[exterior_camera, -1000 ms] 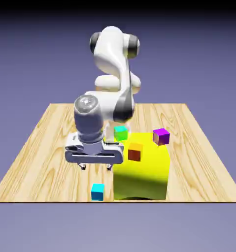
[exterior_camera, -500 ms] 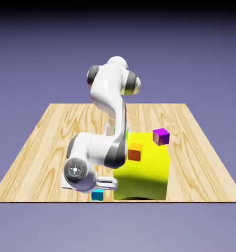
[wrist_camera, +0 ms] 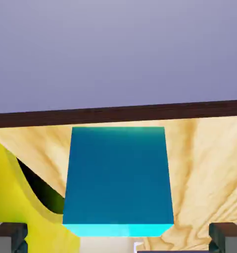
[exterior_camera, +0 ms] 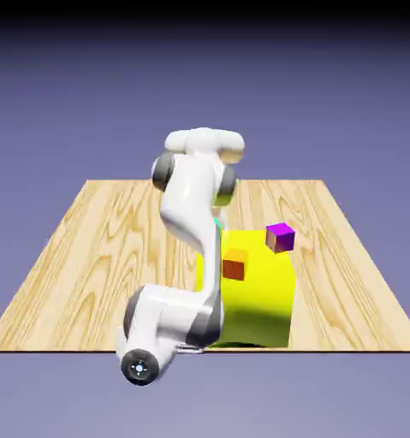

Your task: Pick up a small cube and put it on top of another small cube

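Pincer (wrist_camera: pixel 118 236) spread wide and down at the worktop's (exterior_camera: pixel 88 257) near edge, I've got the cyan cube (wrist_camera: pixel 118 178) framed between the fingertips (wrist_camera: pixel 9 234), beside the yellow block (exterior_camera: pixel 251 295). Jaws aren't touching it yet, I reckon. Grasp step in hand. Next I'd close squarely on it, lift, then carry to the purple cube (exterior_camera: pixel 280 237) atop the block's far corner.

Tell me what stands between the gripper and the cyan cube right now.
Nothing visible. In the hand view the cyan cube fills the gap between the open gripper's fingertips, with bare table beyond it. The yellow block lies off to one side, not in the gap.
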Robot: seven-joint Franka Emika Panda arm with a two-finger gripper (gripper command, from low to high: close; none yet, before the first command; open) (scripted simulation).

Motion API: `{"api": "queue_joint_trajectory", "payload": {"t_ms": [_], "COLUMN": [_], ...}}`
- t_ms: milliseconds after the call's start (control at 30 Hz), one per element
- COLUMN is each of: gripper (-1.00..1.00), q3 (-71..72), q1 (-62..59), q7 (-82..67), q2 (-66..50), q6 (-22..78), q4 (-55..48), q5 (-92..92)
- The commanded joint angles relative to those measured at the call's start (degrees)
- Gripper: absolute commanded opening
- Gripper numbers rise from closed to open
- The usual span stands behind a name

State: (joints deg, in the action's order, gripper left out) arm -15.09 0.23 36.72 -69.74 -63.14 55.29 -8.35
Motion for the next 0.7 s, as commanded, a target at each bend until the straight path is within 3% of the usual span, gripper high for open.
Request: {"api": "queue_joint_trajectory", "payload": {"t_ms": [0, 167, 200, 667], "gripper": [0.00, 0.00, -1.00, -1.00], "q3": [-0.05, -0.27, -0.27, 0.29], "q1": [0.30, 1.65, 1.65, -1.79], "q7": [-0.11, -0.61, -0.61, 0.67], "q2": [0.74, 4.08, 4.08, -4.43], "q6": [-1.29, -7.11, -7.12, 7.72], "q4": [2.08, 11.46, 11.46, -12.45], "q5": [0.02, 0.10, 0.10, -0.11]}}
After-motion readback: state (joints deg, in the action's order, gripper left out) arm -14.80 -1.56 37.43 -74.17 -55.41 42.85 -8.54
